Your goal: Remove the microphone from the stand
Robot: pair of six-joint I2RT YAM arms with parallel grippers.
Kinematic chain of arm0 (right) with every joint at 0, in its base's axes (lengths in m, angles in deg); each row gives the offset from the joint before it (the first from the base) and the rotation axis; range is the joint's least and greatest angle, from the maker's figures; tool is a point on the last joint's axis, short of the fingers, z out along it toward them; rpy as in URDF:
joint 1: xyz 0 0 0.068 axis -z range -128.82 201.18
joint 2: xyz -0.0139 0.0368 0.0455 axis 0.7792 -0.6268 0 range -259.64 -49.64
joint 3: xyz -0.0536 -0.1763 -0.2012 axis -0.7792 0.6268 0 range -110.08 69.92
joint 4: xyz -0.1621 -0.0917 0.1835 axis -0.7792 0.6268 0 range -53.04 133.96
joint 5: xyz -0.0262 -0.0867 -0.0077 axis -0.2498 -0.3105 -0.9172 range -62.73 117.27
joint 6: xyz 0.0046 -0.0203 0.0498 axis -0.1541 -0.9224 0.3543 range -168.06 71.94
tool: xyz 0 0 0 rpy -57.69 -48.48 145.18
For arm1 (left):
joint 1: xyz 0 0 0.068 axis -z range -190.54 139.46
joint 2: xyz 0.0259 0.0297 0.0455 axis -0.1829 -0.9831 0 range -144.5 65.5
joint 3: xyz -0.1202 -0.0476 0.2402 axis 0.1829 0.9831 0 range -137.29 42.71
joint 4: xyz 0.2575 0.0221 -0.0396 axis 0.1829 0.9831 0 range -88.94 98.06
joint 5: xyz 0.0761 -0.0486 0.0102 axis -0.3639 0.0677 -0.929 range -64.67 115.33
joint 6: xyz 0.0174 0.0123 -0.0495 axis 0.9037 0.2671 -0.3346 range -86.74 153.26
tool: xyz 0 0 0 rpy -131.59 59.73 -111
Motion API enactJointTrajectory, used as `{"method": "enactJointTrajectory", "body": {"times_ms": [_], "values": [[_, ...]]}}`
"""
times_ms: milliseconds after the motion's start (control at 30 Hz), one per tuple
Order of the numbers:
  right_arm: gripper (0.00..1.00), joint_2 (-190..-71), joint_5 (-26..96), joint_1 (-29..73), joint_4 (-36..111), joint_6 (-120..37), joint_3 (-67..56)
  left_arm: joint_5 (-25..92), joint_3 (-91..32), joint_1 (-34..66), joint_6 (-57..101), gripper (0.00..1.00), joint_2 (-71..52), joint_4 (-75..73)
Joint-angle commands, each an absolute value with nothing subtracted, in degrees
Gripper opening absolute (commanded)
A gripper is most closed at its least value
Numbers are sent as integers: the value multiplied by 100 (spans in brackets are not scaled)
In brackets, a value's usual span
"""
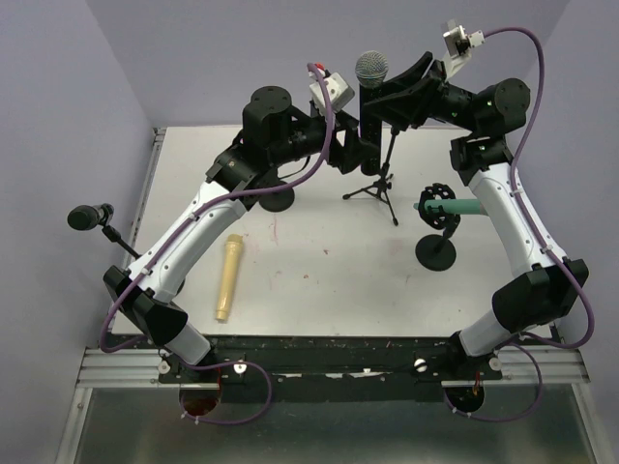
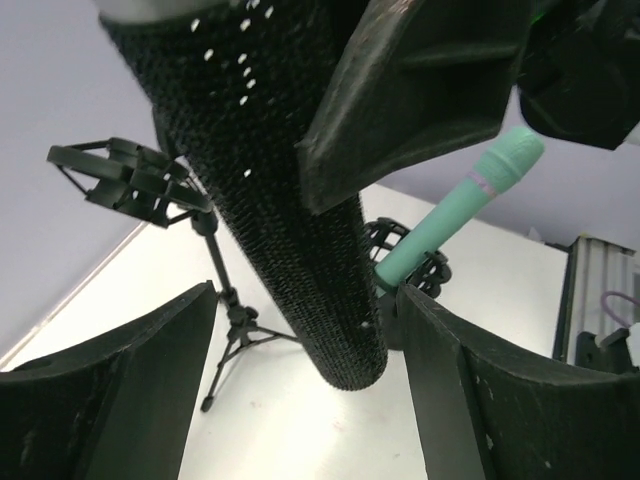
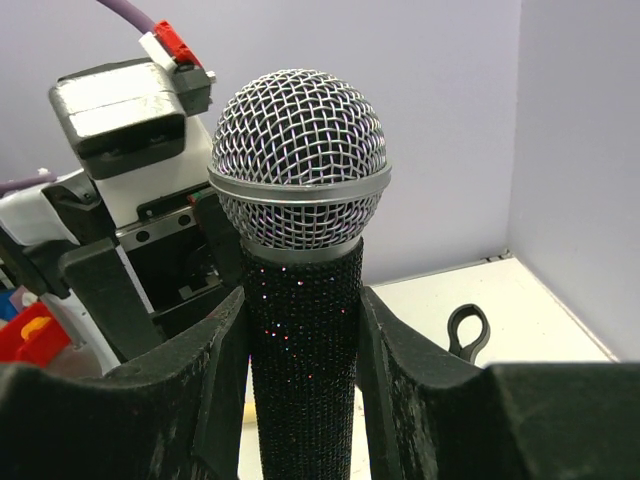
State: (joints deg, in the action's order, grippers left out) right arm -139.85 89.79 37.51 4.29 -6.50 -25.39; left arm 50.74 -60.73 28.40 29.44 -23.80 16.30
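The black glittery microphone (image 1: 370, 77) with a silver mesh head stands upright in the air, above the tripod stand (image 1: 379, 186). My right gripper (image 1: 387, 97) is shut on its body just under the head; both fingers press the body (image 3: 300, 330) in the right wrist view. My left gripper (image 1: 360, 145) is open, straddling the microphone's lower end (image 2: 300, 230) with gaps on both sides. The left wrist view shows the tripod stand (image 2: 222, 290) behind, with an empty spider mount (image 2: 125, 175) on top.
A teal microphone (image 1: 455, 207) rests in a mount on a round-base stand at the right. A beige microphone (image 1: 229, 275) lies on the table at the front left. A black microphone on a stand (image 1: 92, 217) leans out at the left edge. An empty clip (image 3: 468, 330) shows behind.
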Motion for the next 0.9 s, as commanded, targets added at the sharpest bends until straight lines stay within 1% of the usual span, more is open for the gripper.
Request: {"method": "enactJointTrajectory", "body": {"times_ms": [0, 133, 200, 300, 333, 400, 433, 467, 533, 633, 667, 700, 767, 800, 867], "values": [[1, -13990, 8677, 3721, 531, -412, -2483, 5776, -6038, 2805, 2430, 80, -2388, 915], [1, -14060, 8458, 3721, 584, -271, -2535, 5908, -6047, 2805, 2280, 80, -2529, 642], [1, -14078, 8387, 3721, 619, -245, -2570, 5935, -6117, 2796, 2245, 77, -2608, 616], [1, -14104, 8352, 3712, 646, -183, -2597, 5926, -6188, 2796, 2201, 73, -2696, 563], [0, -14113, 8343, 3712, 646, -166, -2597, 5943, -6196, 2796, 2183, 71, -2722, 545], [1, -14122, 8334, 3712, 655, -157, -2597, 6005, -6223, 2770, 2157, 63, -2766, 510], [1, -14122, 8334, 3703, 663, -166, -2606, 5996, -6232, 2752, 2131, 60, -2784, 501], [1, -14122, 8334, 3703, 672, -174, -2597, 5962, -6232, 2735, 2096, 60, -2793, 493], [1, -14122, 8325, 3703, 725, -192, -2588, 5856, -6223, 2708, 2017, 63, -2802, 457], [0, -14113, 8281, 3686, 804, -218, -2579, 5856, -6223, 2673, 1990, 63, -2811, 379], [1, -14104, 8255, 3694, 830, -227, -2571, 5873, -6214, 2664, 1964, 59, -2811, 352], [1, -14113, 8255, 3677, 857, -245, -2579, 5934, -6223, 2655, 1964, 54, -2811, 317], [1, -14122, 8264, 3651, 962, -323, -2562, 6084, -6249, 2629, 2042, 25, -2802, 378], [9, -14122, 8290, 3651, 1023, -385, -2562, 6102, -6214, 2603, 2060, 14, -2758, 439], [37, -14104, 8325, 3659, 1181, -604, -2562, 6180, -6066, 2471, 2025, 12, -2592, 501]]}}
